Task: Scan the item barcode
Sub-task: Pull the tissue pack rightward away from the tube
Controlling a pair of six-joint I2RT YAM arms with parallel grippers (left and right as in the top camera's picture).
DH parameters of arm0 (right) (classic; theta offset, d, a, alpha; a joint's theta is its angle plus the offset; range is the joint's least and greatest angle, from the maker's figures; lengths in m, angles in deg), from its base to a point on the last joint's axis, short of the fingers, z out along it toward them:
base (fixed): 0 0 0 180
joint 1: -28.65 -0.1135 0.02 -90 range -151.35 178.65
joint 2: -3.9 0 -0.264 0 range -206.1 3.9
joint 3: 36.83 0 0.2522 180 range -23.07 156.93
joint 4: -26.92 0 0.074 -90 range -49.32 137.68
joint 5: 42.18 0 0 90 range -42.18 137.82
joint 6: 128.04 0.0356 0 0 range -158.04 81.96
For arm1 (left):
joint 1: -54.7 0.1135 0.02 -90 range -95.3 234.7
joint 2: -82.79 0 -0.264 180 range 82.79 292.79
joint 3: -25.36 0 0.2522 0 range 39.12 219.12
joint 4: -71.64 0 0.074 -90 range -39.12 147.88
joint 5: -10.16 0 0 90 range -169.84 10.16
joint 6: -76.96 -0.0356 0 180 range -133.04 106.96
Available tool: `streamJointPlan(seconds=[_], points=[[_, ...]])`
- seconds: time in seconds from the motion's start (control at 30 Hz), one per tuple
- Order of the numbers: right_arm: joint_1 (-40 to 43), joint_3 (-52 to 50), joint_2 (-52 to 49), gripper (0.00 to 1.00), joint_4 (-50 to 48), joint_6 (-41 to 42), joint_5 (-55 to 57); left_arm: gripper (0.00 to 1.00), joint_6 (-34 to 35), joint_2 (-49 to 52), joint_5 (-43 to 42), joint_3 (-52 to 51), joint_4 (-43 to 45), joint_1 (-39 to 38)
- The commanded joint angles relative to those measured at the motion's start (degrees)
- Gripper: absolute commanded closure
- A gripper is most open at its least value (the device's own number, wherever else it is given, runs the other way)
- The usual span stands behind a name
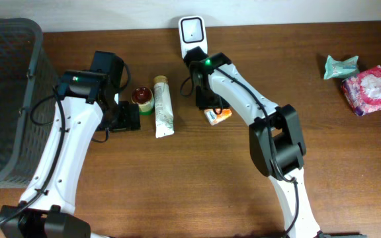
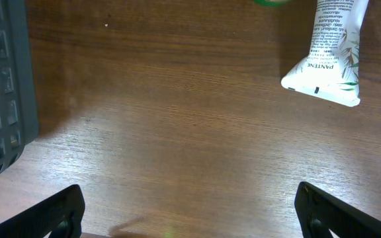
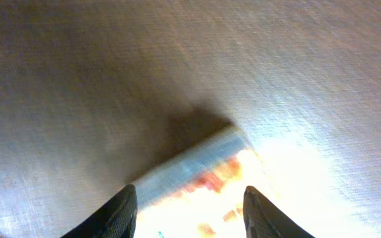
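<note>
Bench [image 1: 177,192] of brown wood fills the overhead view. A white barcode scanner [image 1: 192,32] stands at the top centre. Just below it the right end effector [image 1: 210,104] points down over an orange-and-white packet [image 1: 219,116], which lies on the wood and shows past the arm's lower right edge.

The left end effector [image 1: 126,118] sits left of centre, beside a red-lidded jar [image 1: 142,99] and a white tube [image 1: 163,106] lying lengthwise. A dark mesh basket [image 1: 5,30] takes up the left edge. A teal packet [image 1: 340,66] and a pink packet [image 1: 370,89] lie together at the far right, well apart from everything else.

From above, neither end effector's jaw spacing can be read; the wrist views add that.

- **Left wrist view:** the left end effector [image 2: 190,211] is spread wide, one fingertip [image 2: 61,211] in each bottom corner and only bare wood between them. The tube [image 2: 329,53] at the upper right reads "Pantene" here, a name too small to read overhead. The basket [image 2: 2,92] wall runs down the left edge.
- **Right wrist view:** the picture is blurred and washed out by glare. The right end effector [image 3: 190,211] has its two dark fingers [image 3: 121,211] on either side of the packet [image 3: 197,175], whose pale edge and orange print lie in the gap. I cannot tell whether the fingers are clamped on it or only flank it.
</note>
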State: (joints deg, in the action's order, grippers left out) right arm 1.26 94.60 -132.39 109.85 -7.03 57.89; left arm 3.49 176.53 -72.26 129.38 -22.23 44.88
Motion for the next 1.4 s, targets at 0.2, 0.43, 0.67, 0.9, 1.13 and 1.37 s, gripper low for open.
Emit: streamJointPlan(seconds=[0.2,0.43,0.67,0.9,1.13,1.37], points=[[0.04,2.51,3.91,0.15,0.7,-1.4,-12.83,0.01,0.57,-0.85,0.42,-0.22,-0.04,0.15],[-0.07,0.22,3.76,0.25,0.61,21.31,-3.96,0.01,0.57,-0.85,0.42,-0.22,-0.02,0.15],[-0.07,-4.33,3.65,0.34,-2.34,34.47,-0.7,0.01,0.57,-0.85,0.42,-0.22,-0.02,0.15],[-0.09,-5.29,0.31,0.44,-5.81,35.12,-0.57,0.01,0.57,-0.85,0.42,-0.22,-0.02,0.15],[-0.33,-5.27,-0.37,0.65,-2.45,33.97,-0.11,0.01,0.57,-0.85,0.42,-0.22,-0.02,0.15],[-0.35,-5.29,-0.37,0.93,1.03,27.41,0.04,0.01,0.57,-0.85,0.42,-0.22,-0.02,0.15]])
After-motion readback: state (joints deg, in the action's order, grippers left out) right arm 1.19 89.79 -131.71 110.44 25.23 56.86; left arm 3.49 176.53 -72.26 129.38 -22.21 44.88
